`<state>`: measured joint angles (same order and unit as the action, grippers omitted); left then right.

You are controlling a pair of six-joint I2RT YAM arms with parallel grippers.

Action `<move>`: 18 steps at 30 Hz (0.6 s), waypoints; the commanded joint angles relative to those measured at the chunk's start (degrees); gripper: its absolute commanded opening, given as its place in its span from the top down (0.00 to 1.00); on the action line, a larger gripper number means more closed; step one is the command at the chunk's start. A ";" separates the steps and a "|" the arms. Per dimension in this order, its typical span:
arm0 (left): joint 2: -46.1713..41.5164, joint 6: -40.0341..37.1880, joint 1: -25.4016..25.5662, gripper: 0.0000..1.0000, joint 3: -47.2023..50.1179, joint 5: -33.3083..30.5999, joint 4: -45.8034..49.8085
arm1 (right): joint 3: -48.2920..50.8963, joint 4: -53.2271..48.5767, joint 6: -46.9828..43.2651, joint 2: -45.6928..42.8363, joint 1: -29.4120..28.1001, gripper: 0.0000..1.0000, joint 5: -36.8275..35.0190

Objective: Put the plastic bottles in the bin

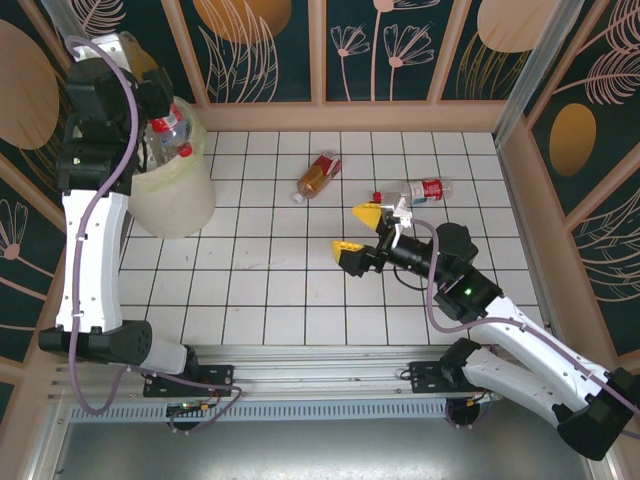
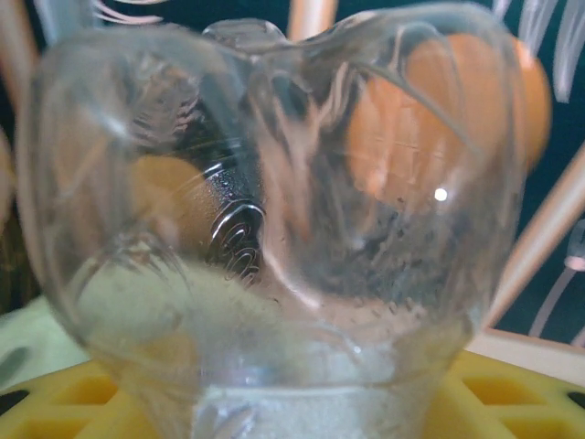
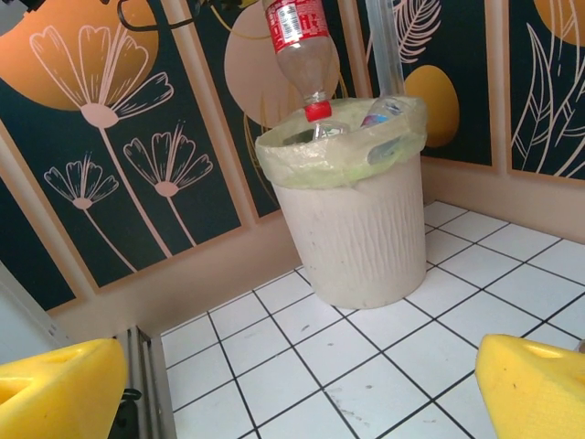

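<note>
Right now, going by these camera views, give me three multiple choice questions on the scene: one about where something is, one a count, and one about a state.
1. Where is the upside-down bottle?
A. Over the bin, in the left claw
B. Standing behind the bin
C. Lying on its side beside the bin

2. How many bottles lie on the white tiles?
A. One
B. Two
C. Five

3. How is the right claw?
A. Shut on a bottle
B. Open and empty
C. Shut on the bin's rim

Answers:
1 A, its red cap hangs at the bagged rim.
2 B, an amber bottle and a clear bottle lie there.
3 B, its yellow fingers stand wide apart with nothing between them.
</note>
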<state>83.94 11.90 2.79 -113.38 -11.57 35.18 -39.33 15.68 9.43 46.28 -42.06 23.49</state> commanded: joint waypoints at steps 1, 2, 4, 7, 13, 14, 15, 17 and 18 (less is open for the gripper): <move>0.44 -3.05 -2.71 0.40 -1.13 -8.35 -0.34 | 0.75 2.51 -0.71 -0.06 0.26 0.02 -0.89; 0.28 -3.68 -3.24 0.40 -0.56 -10.45 -1.76 | 0.83 2.51 -0.70 -0.05 0.30 0.02 -0.98; 0.32 -5.38 -4.06 0.40 1.48 -14.28 -5.01 | 1.01 2.58 -0.60 -0.01 0.26 0.02 -1.16; 2.06 -5.98 -6.17 0.40 1.88 -17.58 -6.63 | 1.06 2.47 -0.45 0.29 0.26 0.02 -1.25; 5.93 -4.30 -10.40 0.39 2.20 -19.32 -6.30 | 1.19 1.39 0.12 0.62 0.25 0.02 -2.78; 6.66 -3.73 -11.21 0.39 2.20 -19.09 -6.06 | 1.19 1.09 0.31 0.68 0.29 0.02 -3.15; 7.31 -3.13 -11.85 0.39 2.05 -18.46 -5.78 | 1.06 0.74 0.56 0.85 0.25 0.02 -3.63; 8.93 -1.96 -12.98 0.38 1.89 -17.22 -4.94 | 0.84 -0.15 1.47 1.37 0.36 0.01 -5.16; 9.84 -1.37 -13.49 0.38 1.42 -16.54 -4.09 | 0.84 -0.34 1.92 1.55 0.39 0.01 -5.67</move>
<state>92.20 8.60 -9.47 -111.72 -28.53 30.39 -38.81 15.62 9.85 47.33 -42.06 20.27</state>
